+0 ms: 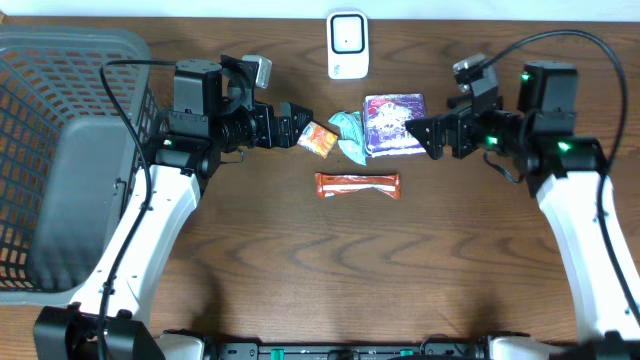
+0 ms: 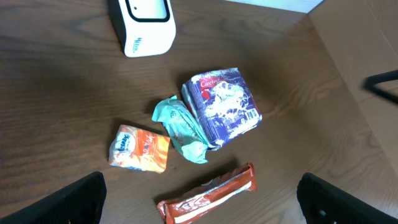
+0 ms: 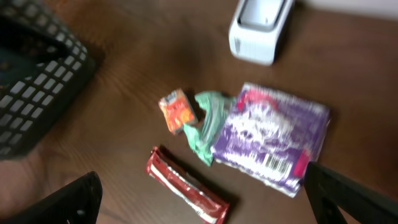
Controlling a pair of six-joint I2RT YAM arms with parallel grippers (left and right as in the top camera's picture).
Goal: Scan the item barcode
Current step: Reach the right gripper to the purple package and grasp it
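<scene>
Over the table, overhead view: left gripper (image 1: pixel 298 124) and right gripper (image 1: pixel 418 133) hung with jaws wide apart, empty, facing each other across the items.
Items, overhead: purple packet (image 1: pixel 394 124), teal wrapper (image 1: pixel 349 135) and orange sachet (image 1: pixel 320 139) lay crowded in a row. The red bar (image 1: pixel 358 185) lay apart, nearer the front. The scanner (image 1: pixel 347 45) stood beyond them at the far edge, and the basket (image 1: pixel 60 150) sat at the left. Nothing was lifted.
Risk, overhead: both arms reaching into one tight cluster could knock each other.
Left wrist view: fingers (image 2: pixel 68 199) showed spread at the lower corners with nothing between them. The teal wrapper touched the purple packet's edge. A barcode (image 2: pixel 249 116) showed on the packet's side.
Risk, left wrist: closing on the wrapper would likely drag its neighbours, and crinkly film could slip out.
Right wrist view: blurred. Jaws were apart and empty, and the packet's barcode faced up on its near edge.
Risk, right wrist: pads set over the code, or the code turned away from the scanner, would likely give no read.
</scene>
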